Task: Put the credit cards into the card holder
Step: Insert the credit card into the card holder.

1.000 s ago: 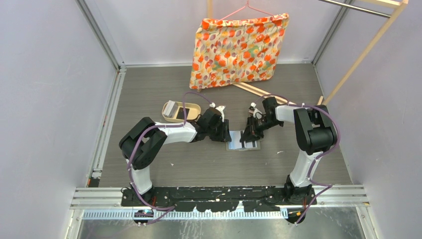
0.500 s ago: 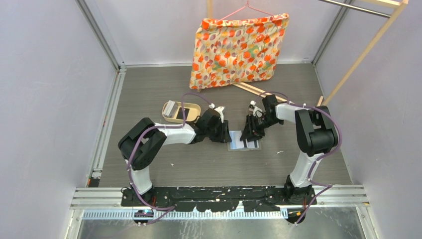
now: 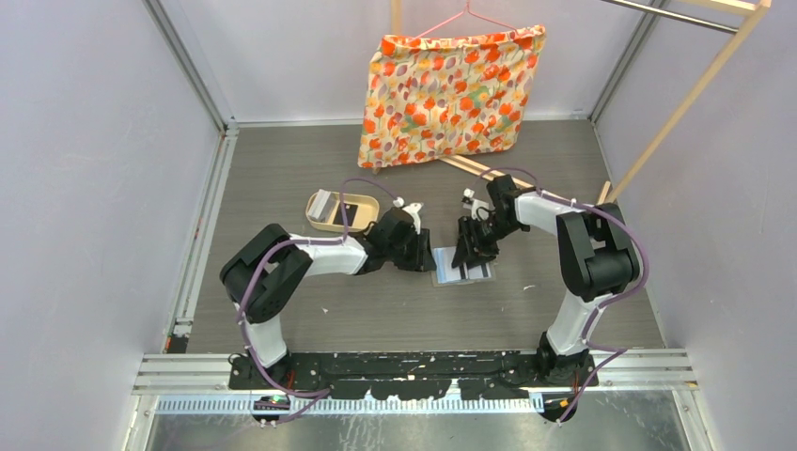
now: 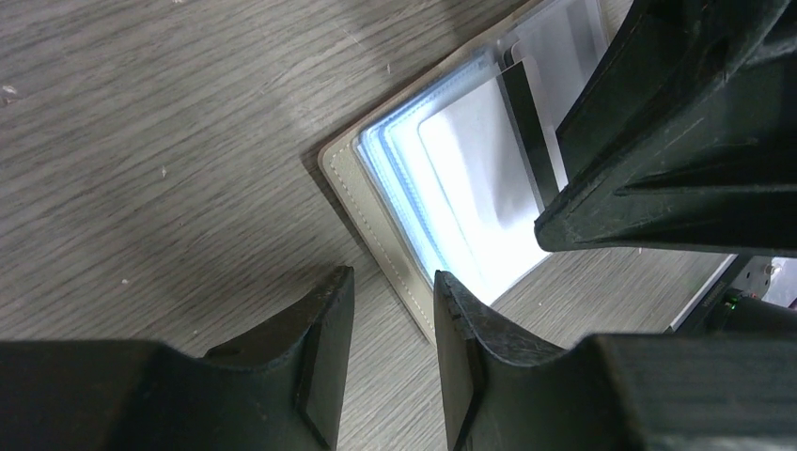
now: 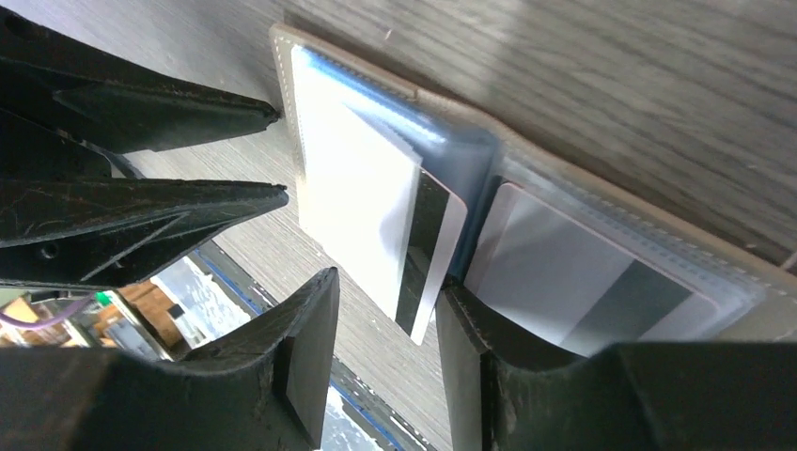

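Observation:
The card holder lies open on the table between both grippers, its clear pockets up. In the right wrist view a white credit card with a black stripe sits partly inside the left pocket of the holder. Its free end sticks out between the fingers of my open right gripper, which do not touch it. Another card lies in the right pocket. My left gripper is open at the holder's stitched edge, with one fingertip over that edge. From above, my left gripper and right gripper face each other.
A tan oval tray holding a grey card stands behind the left arm. A floral cushion hangs on a hanger at the back wall. Wooden rack bars slant along the right side.
My right gripper's jaws have spread apart and let go of the striped card, which stays in the pocket. The right arm shifted slightly left. The left gripper has kept still.

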Available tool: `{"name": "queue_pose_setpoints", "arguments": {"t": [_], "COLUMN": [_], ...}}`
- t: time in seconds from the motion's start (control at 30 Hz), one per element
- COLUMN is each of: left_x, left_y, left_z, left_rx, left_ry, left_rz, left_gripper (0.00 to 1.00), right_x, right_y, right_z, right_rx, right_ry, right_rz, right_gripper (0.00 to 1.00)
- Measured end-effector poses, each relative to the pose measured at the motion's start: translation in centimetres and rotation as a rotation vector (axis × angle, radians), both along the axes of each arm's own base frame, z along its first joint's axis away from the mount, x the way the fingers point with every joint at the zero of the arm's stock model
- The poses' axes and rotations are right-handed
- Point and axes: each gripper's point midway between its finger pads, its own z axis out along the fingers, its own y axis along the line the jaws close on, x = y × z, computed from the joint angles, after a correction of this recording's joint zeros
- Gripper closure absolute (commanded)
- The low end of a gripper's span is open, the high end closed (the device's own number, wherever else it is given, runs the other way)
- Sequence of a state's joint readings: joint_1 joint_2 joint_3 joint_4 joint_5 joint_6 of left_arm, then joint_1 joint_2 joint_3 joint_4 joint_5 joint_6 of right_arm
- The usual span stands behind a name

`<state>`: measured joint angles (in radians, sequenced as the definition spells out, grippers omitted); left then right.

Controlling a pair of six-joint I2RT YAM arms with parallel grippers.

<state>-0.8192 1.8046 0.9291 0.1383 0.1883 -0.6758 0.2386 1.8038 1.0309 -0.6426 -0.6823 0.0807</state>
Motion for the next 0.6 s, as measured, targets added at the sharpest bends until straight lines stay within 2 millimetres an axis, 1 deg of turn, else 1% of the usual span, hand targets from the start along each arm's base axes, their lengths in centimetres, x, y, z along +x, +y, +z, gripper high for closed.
{"name": "queue_pose_setpoints", "arguments": {"t": [0.2,0.37,0.6], "left_x": [-0.53,-0.9,-0.89], "left_y": [0.4,0.83,0.84], "left_z": [0.0,-0.02,0.02], "left_rx": [-0.008,-0.017,-0.034], "left_ry": [0.0,-0.004,0.001], "left_rz": [-0.004,0.0,0.01], "left_gripper": [0.62,0.62,0.62], "right_x": [-0.54,-0.5,-0.28], "right_y": [0.57,0.36,0.22], "right_z": [0.3,0.28,0.27], "right_rx": [-0.064,-0.12,-0.173], "right_ry": [-0.055,-0.1,-0.143], "right_rz": [0.079,0.117,0.17], "right_gripper": [0.48,0.44,0.44]}}
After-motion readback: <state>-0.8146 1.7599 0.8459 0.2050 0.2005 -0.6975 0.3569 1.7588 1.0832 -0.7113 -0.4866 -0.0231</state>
